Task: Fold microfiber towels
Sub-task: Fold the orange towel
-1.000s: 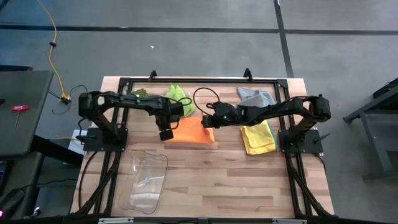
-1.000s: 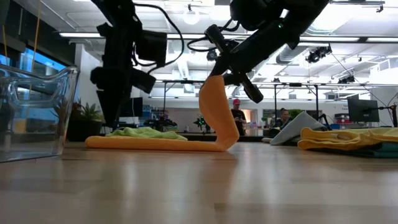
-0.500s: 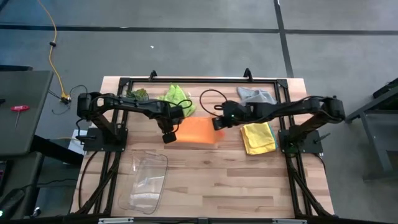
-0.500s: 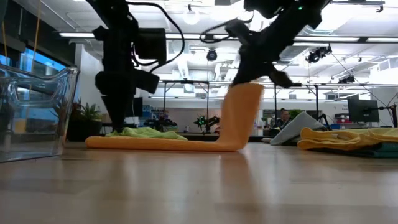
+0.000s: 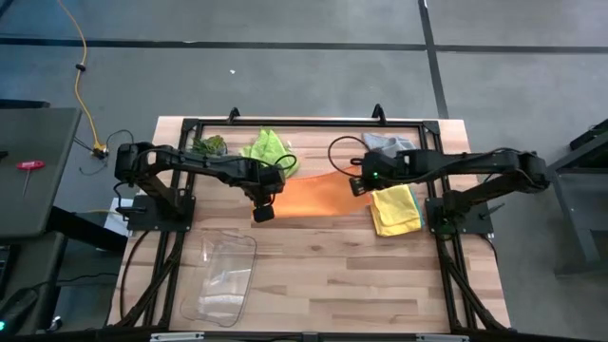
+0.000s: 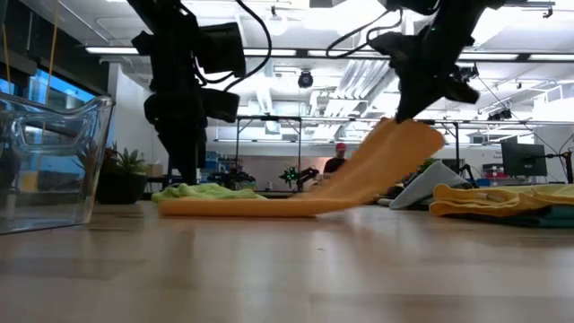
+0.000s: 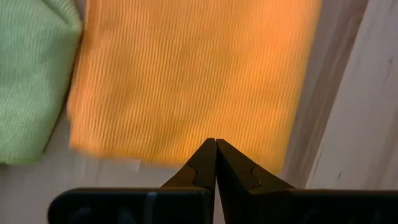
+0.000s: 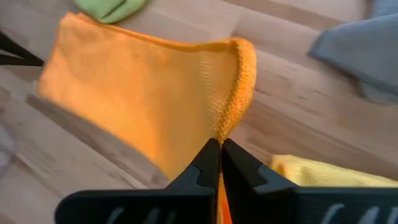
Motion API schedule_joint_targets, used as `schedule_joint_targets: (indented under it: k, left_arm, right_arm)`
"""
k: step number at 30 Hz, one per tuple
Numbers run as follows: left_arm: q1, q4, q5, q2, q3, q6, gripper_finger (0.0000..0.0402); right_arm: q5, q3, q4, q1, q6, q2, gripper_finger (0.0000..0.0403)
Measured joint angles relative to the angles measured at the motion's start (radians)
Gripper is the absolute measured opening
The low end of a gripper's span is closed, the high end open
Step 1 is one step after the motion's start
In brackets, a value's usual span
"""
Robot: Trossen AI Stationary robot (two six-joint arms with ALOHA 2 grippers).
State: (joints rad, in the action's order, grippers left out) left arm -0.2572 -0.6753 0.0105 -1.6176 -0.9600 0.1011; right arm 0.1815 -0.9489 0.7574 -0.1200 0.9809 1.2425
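1. Holding the orange towel (image 5: 313,193) by one edge, the right claw (image 5: 359,186) sits right of centre in the high view, jaws pinched shut on the cloth.
2. The held edge hangs above the counter (image 5: 332,275); in the low view the towel slopes from upper right down to a flat part at lower left. The lift probably frees that edge so it can be carried or laid out.
3. The left claw (image 5: 262,211) stands at the towel's left end, left of centre in the high view. Its jaws are closed tip to tip. In its wrist view nothing shows between them, and the orange cloth lies just beyond the tips.
4. Its place suggests that it anchors or guards the flat end while the other end is drawn; actual contact with the cloth cannot be told.
5. The green towel (image 5: 270,147) lies crumpled at the orange towel's upper-left corner, touching it.
6. The yellow towel (image 5: 393,210) lies right of centre, just beside the right claw; the grey towel (image 5: 389,144) lies above it.
7. The bin (image 5: 223,277) stands at lower left, apart from the cloths.
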Motion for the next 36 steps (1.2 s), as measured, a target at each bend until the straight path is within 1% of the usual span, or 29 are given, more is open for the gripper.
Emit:
schedule_joint_targets:
  k: [6, 8, 11, 14, 16, 23, 27, 31, 36]
  left_arm:
    - [0.018, 0.034, 0.0, 0.0, 0.0, 0.027, 0.0]
    - [0.026, 0.039, 0.0, 0.0, 0.0, 0.027, 0.0]
    - [0.03, 0.039, 0.0, 0.018, -0.003, 0.002, 0.0]
    - [0.03, 0.038, -0.013, 0.06, -0.021, -0.007, 0.0]
    - [0.03, 0.018, -0.052, 0.109, -0.034, -0.017, 0.0]
    - [0.038, 0.016, -0.143, 0.334, -0.042, -0.135, 0.0]
    - [0.037, 0.022, -0.181, 0.431, -0.042, -0.154, 0.0]
    - [0.035, 0.018, -0.196, 0.476, -0.041, -0.122, 0.0]
    - [0.045, 0.026, -0.2, 0.48, -0.04, -0.093, 0.0]
  right_arm:
    - [0.028, 0.0, 0.124, 0.0, 0.006, -0.065, 0.0]
    - [0.028, 0.0, 0.13, 0.0, 0.022, -0.074, 0.0]
    - [0.023, 0.0, 0.094, 0.0, 0.032, -0.065, 0.0]
    - [0.006, 0.0, -0.016, 0.003, 0.036, -0.031, 0.0]
    - [-0.007, 0.0, -0.114, 0.009, 0.039, -0.004, 0.0]
    - [-0.065, 0.0, -0.452, 0.01, 0.058, 0.101, 0.0]
    - [-0.084, 0.0, -0.615, 0.01, 0.076, 0.167, 0.0]
    - [-0.099, 0.0, -0.718, 0.013, 0.102, 0.239, 0.0]
    - [-0.109, 0.0, -0.789, 0.026, 0.142, 0.33, 0.0]
